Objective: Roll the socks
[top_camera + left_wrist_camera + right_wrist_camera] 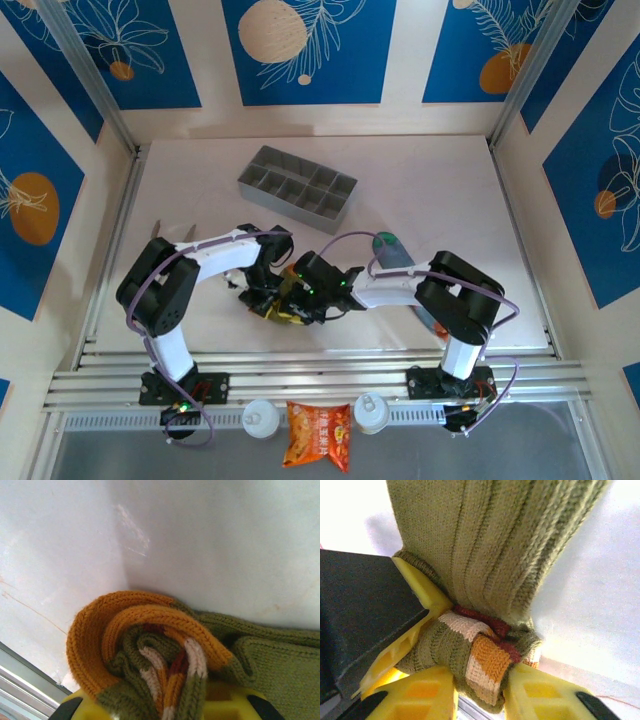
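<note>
The olive-brown sock (283, 303) is bunched on the table between the two arms. Up close it is a curl of orange toe (90, 635) and orange-cream stripes (170, 670), and my left gripper (160, 707) is shut on that curl. My right gripper (480, 692) pinches a striped fold (487, 667) of the same sock between its yellow fingers (545, 695), while the ribbed olive leg (490, 545) stretches away above. From above, the left gripper (266, 290) and right gripper (302, 292) nearly touch. The grey-blue sock (392, 252) lies flat to the right, partly under the right arm.
A grey divided tray (285, 205) stands at the back of the table. An orange snack packet (318, 437) and two white round caps (260, 417) lie beyond the aluminium rails (320, 375) at the near edge. The left gripper's black body (360, 625) sits close beside the right fingers.
</note>
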Robot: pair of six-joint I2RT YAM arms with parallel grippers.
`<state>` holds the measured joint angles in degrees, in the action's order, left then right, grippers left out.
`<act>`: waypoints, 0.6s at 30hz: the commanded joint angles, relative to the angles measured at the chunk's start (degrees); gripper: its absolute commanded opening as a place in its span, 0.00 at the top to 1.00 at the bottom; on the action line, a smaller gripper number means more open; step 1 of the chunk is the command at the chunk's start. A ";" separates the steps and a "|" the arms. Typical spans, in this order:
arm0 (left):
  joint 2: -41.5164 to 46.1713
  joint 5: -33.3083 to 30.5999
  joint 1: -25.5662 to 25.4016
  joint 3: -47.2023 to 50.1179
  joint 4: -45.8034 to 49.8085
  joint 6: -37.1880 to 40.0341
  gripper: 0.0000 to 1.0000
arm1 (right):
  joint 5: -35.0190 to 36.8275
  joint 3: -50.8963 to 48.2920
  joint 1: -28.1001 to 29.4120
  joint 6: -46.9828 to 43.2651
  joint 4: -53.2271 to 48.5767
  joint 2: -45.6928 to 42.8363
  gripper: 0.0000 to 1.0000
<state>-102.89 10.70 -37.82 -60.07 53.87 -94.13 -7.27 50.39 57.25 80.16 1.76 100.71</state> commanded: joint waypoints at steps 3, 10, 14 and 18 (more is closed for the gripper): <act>-6.04 -1.78 -2.16 4.67 0.71 -2.76 1.00 | 4.28 0.36 -1.33 6.52 -4.24 3.53 0.89; 0.99 -5.55 -2.16 4.56 -1.31 -1.50 0.82 | -0.47 2.91 -3.08 11.74 -15.88 6.38 1.00; 7.99 -7.16 -2.00 6.71 -4.42 -0.81 0.43 | -3.09 4.09 -3.85 12.42 -19.83 8.62 1.00; 16.84 -8.93 -1.08 9.62 -7.47 0.80 0.15 | -5.51 3.73 -4.84 12.48 -20.03 10.75 1.00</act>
<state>-90.26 5.37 -39.13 -51.68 48.42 -93.27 -16.86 57.08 53.36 90.45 -7.33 105.62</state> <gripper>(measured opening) 0.828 0.045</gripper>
